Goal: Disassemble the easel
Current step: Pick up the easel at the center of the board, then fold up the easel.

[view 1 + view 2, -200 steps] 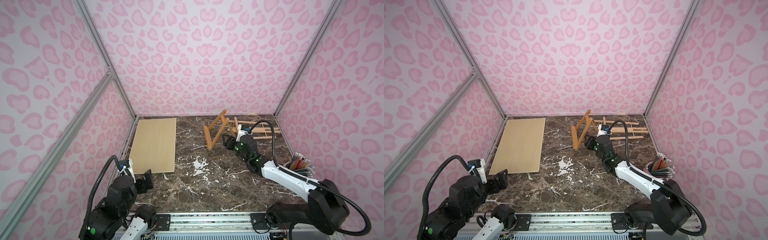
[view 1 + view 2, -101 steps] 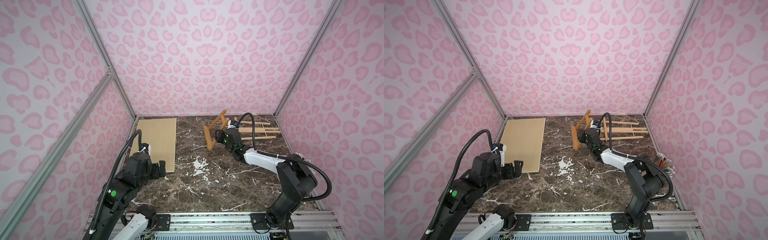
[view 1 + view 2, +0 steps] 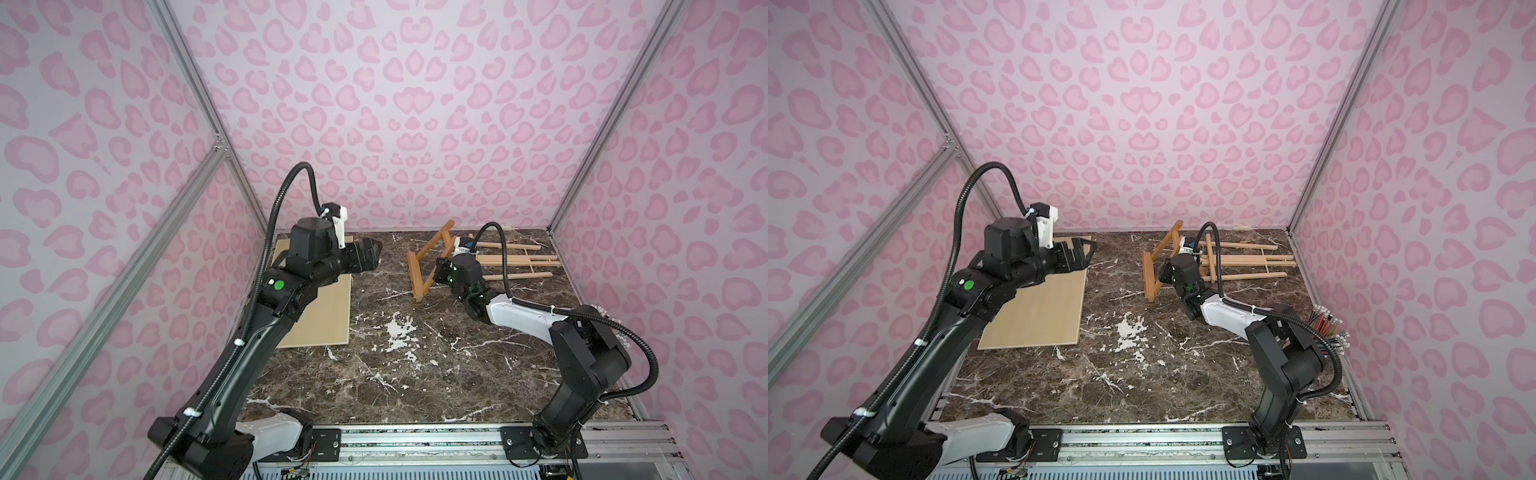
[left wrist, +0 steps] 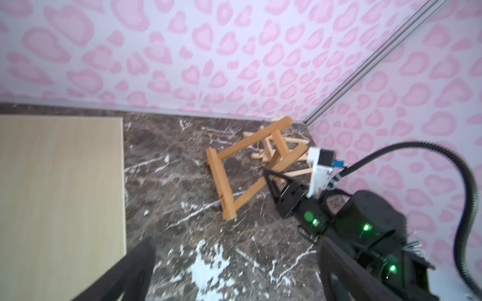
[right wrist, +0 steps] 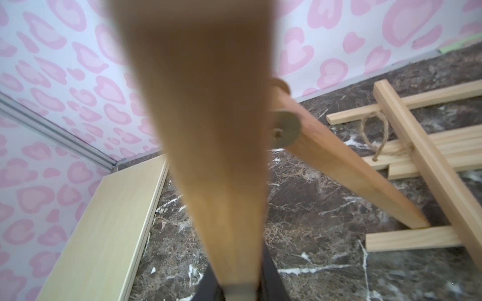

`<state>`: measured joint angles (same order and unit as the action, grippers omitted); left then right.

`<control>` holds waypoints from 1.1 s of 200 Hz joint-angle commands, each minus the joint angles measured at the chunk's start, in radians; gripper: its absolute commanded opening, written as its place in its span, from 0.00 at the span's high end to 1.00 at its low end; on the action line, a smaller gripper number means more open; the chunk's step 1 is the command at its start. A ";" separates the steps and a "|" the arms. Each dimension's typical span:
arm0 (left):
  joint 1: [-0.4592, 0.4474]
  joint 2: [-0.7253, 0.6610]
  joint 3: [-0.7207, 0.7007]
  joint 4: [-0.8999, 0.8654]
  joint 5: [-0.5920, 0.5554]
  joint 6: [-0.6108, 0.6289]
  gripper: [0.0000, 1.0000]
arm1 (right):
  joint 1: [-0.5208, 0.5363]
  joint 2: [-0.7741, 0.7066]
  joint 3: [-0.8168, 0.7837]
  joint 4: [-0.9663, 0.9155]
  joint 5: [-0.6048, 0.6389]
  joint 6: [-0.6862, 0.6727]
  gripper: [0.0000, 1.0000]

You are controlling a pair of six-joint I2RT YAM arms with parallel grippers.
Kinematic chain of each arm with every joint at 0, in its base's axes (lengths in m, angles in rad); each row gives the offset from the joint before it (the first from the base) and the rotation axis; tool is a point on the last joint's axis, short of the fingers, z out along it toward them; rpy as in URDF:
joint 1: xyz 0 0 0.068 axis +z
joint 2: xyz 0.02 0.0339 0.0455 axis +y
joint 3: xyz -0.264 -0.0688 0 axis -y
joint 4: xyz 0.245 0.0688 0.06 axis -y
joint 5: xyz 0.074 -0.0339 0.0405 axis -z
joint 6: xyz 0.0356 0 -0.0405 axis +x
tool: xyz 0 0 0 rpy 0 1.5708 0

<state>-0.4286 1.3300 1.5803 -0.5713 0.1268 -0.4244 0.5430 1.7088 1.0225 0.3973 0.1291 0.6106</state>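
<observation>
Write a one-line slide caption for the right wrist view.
Right gripper shut on the darker easel bar, with the paler slatted frame flat on the marble table and a light board nearby.

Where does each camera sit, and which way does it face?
Top views: high over the base rail, looking down at the table; left arm and right arm show.
Left wrist: above the board, facing the darker frame and right gripper; its open fingers show.
Right wrist: behind the frame bar it clamps, facing the board; finger bases show.
Shared: both wrist views show the board.
</observation>
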 commanded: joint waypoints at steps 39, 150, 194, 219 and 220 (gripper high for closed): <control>0.048 0.467 0.558 -0.124 0.210 0.053 0.14 | 0.026 -0.160 -0.007 -0.071 -0.177 -0.220 1.00; 0.138 0.929 0.875 -0.300 0.617 0.045 0.39 | 0.132 -0.372 -0.073 -0.321 -0.641 -0.407 1.00; 0.115 0.994 0.769 -0.292 0.802 0.005 0.62 | 0.098 -0.344 -0.048 -0.322 -0.691 -0.469 1.00; 0.089 0.991 0.708 -0.283 0.845 0.005 0.71 | 0.052 -0.320 -0.025 -0.322 -0.769 -0.491 1.00; 0.089 0.992 0.707 -0.282 0.848 0.004 0.71 | 0.050 -0.320 -0.025 -0.321 -0.772 -0.492 1.00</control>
<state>-0.3222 2.3245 2.3241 -0.8673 0.8604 -0.4171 0.6193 1.3739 0.9813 0.0105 -0.5495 0.1631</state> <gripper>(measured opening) 0.329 0.152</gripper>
